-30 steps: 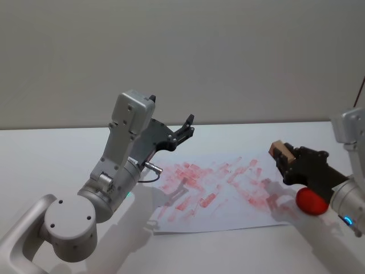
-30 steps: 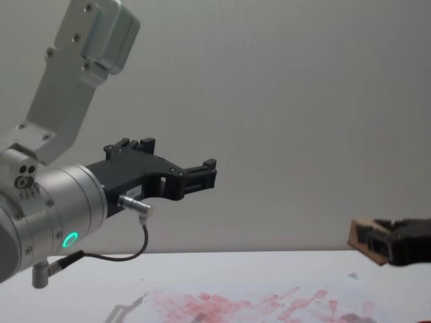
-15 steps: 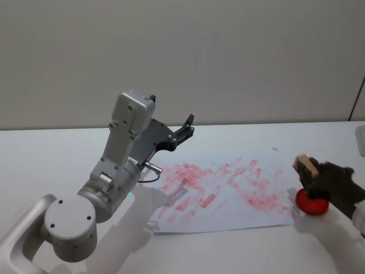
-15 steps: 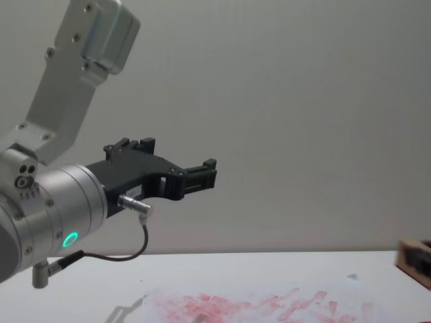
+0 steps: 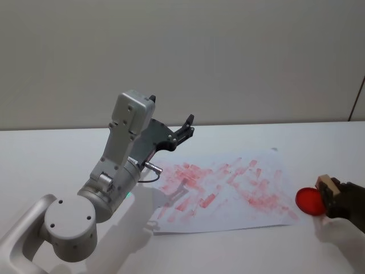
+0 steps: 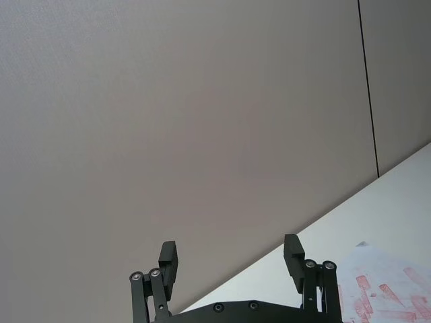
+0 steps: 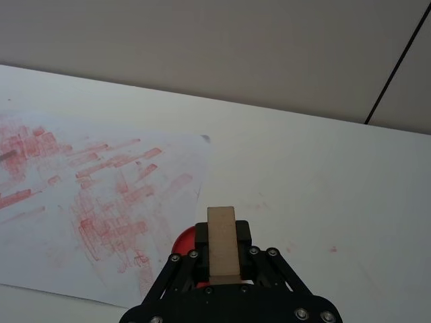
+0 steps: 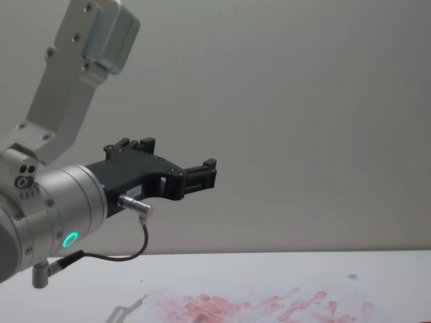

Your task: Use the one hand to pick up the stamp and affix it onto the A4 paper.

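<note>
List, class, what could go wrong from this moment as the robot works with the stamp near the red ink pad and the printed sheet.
1. The right gripper holds the stamp beside the red ink pad, off the A4 paper; pressing here might mark the table.
2. The sheet is already crowded with red prints, so a new one might overlap.
3. The left gripper hangs open above the table, idle.

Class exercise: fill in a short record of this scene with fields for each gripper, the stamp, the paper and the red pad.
left gripper: open, raised above the table, holding nothing
right gripper: shut on the stamp, beside the paper's right edge
stamp: wooden block, held by the right gripper
A4 paper: flat, covered in red prints
red pad: round, right of the paper
</note>
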Tool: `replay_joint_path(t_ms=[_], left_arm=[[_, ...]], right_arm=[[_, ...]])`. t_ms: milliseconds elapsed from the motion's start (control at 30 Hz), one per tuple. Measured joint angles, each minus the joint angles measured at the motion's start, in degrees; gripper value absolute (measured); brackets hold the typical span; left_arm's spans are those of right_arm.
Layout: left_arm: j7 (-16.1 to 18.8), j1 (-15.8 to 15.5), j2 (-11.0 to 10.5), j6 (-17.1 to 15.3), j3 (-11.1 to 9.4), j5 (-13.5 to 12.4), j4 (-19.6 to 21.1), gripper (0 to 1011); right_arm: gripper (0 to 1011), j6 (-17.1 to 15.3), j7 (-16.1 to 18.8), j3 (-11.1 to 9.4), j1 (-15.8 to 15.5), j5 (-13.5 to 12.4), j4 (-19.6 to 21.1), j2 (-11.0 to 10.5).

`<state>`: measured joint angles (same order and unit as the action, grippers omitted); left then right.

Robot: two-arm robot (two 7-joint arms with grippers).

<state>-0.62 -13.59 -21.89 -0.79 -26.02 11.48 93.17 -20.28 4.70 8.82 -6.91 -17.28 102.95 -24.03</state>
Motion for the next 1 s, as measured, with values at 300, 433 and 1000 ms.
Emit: replay_joint_path(t_ms=[300, 433, 1000], left_arm=[[0.0, 0.0, 0.0, 0.0, 0.0, 0.0, 0.0, 1001], [0.0, 0.0, 0.0, 0.0, 0.0, 0.0, 0.0, 1001], [0.0, 0.0, 0.0, 0.0, 0.0, 0.0, 0.0, 1001]], right_arm=[[217, -0.61, -0.01, -0.22, -0.17, 0.14, -0.73, -0.19], [217, -0.98, 0.37, -0.18, -0.01, 0.28, -1.24, -0.07], [217, -1.9, 2.38, 0.35, 1.88, 1.86, -3.38, 0.84]])
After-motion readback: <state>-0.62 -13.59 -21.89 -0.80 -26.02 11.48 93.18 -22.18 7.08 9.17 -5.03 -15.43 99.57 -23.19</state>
